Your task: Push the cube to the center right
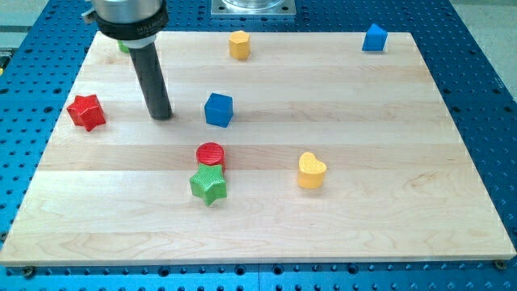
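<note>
While the dark rod stands upright on the wooden board [388,162], its tip [161,115] rests just left of the blue cube [218,109], a gap between them, touching no block. With no jaws, it holds nothing. The red star [86,111] lies farther left.

Red star [86,111], red cylinder [210,154] touching green star [208,185], yellow heart [311,170].

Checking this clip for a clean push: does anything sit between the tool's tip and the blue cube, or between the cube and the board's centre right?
Nothing visible does. My tip stands just to the view's left of the blue cube, bare wood between them. From the cube toward the view's right edge the wooden board shows no block; the yellow heart lies below that line.
</note>
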